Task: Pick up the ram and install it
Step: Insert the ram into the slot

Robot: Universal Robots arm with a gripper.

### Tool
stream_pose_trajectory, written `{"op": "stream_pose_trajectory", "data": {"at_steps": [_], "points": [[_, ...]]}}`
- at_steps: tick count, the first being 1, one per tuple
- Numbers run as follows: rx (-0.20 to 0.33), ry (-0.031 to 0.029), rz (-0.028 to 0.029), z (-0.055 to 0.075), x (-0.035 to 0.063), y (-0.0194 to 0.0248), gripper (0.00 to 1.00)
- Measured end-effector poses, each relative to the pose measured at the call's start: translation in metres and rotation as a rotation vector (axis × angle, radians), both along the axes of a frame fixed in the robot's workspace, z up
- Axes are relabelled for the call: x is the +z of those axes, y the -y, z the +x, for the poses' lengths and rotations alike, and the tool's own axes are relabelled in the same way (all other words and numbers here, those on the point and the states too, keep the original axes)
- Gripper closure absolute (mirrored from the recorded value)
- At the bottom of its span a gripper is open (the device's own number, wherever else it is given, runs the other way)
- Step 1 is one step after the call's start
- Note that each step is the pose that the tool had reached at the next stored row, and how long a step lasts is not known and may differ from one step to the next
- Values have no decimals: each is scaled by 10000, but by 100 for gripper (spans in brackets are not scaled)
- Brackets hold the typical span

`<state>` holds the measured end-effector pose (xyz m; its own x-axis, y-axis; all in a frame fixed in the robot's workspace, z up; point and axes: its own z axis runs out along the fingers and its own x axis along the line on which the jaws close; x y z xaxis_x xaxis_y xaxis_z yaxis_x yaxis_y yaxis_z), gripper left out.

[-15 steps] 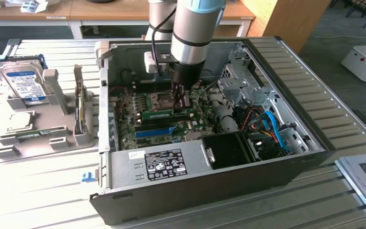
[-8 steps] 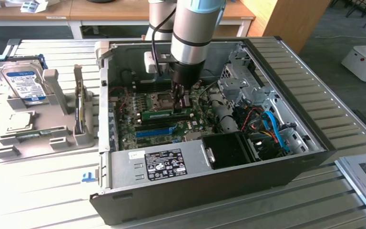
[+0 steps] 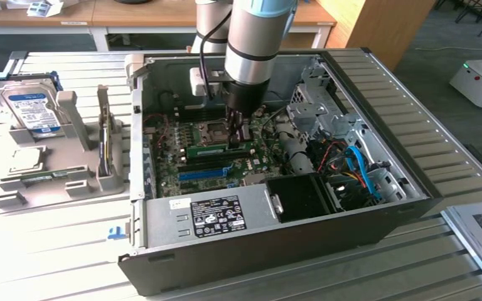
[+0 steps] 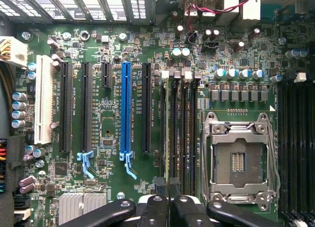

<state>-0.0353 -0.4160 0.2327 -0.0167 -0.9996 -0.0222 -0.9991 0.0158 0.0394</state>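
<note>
One arm, one hand low inside open computer case on table. One ram on edge between blue slot and CPU socket, hand at its end. Cannot tell whether hand grips. Cables crowd exterior view's right. One hard drive outside case.
</note>
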Motion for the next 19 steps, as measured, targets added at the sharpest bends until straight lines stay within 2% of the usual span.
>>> {"op": "stream_pose_trajectory", "data": {"at_steps": [19], "points": [[0,1,1,0,-27,-4,88]]}}
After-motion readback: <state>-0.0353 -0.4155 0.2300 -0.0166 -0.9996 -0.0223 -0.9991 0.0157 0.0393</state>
